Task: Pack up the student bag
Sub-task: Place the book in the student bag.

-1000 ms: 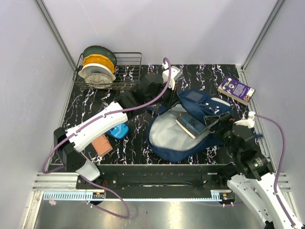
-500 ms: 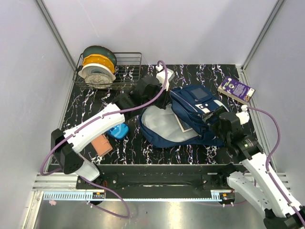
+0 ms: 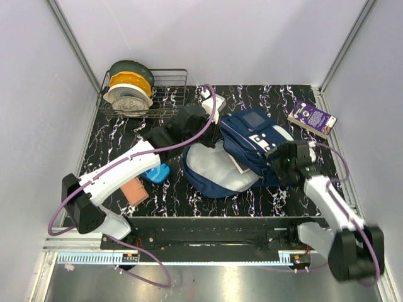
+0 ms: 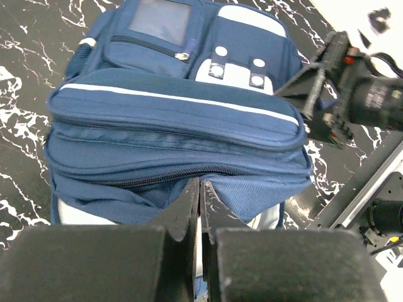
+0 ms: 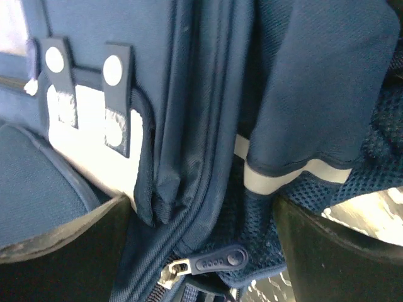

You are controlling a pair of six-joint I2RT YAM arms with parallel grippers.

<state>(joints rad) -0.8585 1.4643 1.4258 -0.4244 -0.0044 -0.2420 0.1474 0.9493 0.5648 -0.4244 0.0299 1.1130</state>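
Note:
The student bag (image 3: 252, 141), navy with white patches, lies mid-table with its grey lining (image 3: 211, 167) showing at its left. In the left wrist view the front pockets of the bag (image 4: 182, 94) face up. My left gripper (image 4: 199, 185) is shut, pinching the fabric edge below the zip; from above the left gripper (image 3: 214, 129) sits at the bag's back-left edge. My right gripper (image 3: 284, 165) is at the bag's right side. In its wrist view the right gripper (image 5: 201, 242) stands open, straddling the bag's side seam (image 5: 195, 157) and a zip pull (image 5: 217, 259).
A wire rack (image 3: 170, 94) with plates stands back left. A purple book (image 3: 312, 118) lies back right. A bright blue pouch (image 3: 156, 173) and an orange block (image 3: 134, 190) lie under the left arm. Grey walls close the table's sides.
The left gripper drew the bag's upper part left and back, covering more lining. The right arm swung round beside the bag and its jaws widened.

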